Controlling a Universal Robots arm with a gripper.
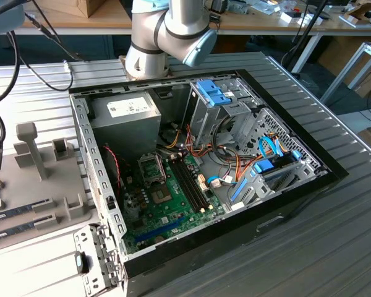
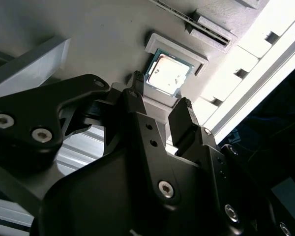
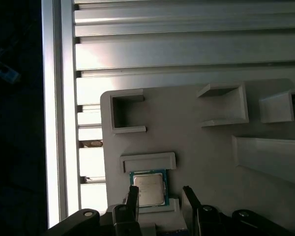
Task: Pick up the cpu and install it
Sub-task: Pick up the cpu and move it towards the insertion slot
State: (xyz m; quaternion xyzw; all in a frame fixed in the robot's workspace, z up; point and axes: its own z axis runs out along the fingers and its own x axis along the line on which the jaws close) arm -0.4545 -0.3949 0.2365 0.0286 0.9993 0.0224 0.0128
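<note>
Black gripper [image 3: 161, 199], fingers [image 2: 184, 118] spread and holding nothing, hangs close over the cpu [image 3: 148, 189]. The chip lies flat in a shallow seat of the grey holder tray [image 3: 196, 147]. In the first wrist view one fingertip overlaps the chip's edge and the other stands clear beside it. Raised brackets [image 3: 226, 103] flank the seat, with the ribbed metal table [image 3: 187, 54] beyond.

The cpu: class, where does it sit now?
In both wrist views the cpu lies in a recess of the grey holder plate, close to the fingertips of the open hand.
</note>
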